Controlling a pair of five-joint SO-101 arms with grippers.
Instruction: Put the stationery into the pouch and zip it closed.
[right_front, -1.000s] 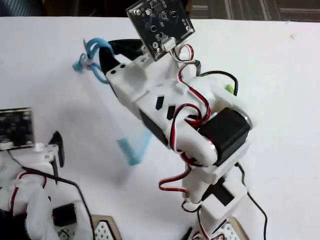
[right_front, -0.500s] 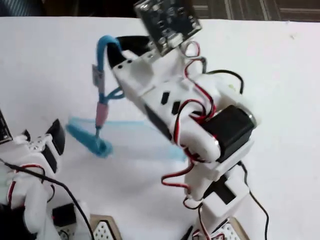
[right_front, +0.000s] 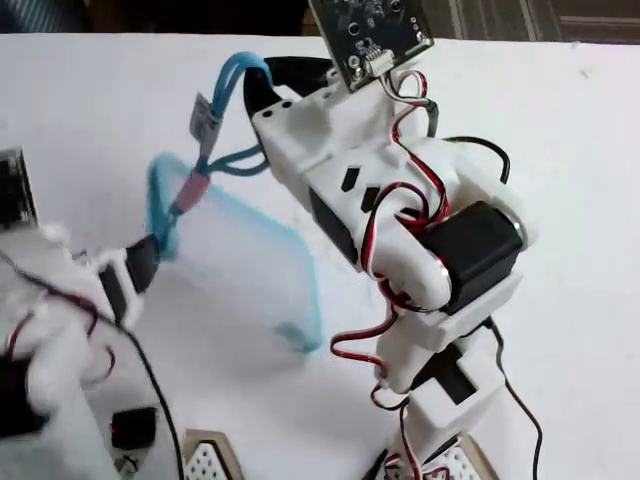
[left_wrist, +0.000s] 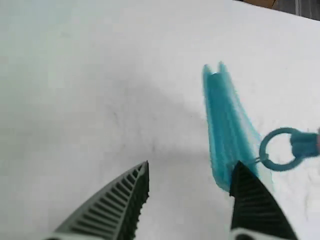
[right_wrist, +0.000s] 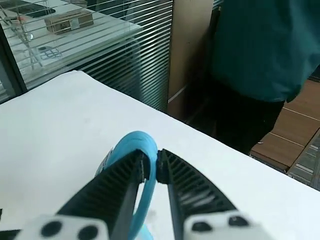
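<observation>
Pouch (right_front: 250, 265) swung toward left fingers (left_wrist: 125, 200), strap (right_wrist: 131, 146) pinched between right fingers (right_wrist: 187, 185)

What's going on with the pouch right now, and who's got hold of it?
The right gripper is shut on the blue strap of the translucent blue pouch, which appears partly lifted above the white table. The left gripper is open right beside the pouch's edge, one finger close to it, but grips nothing. I cannot tell whether the zip is closed.
</observation>
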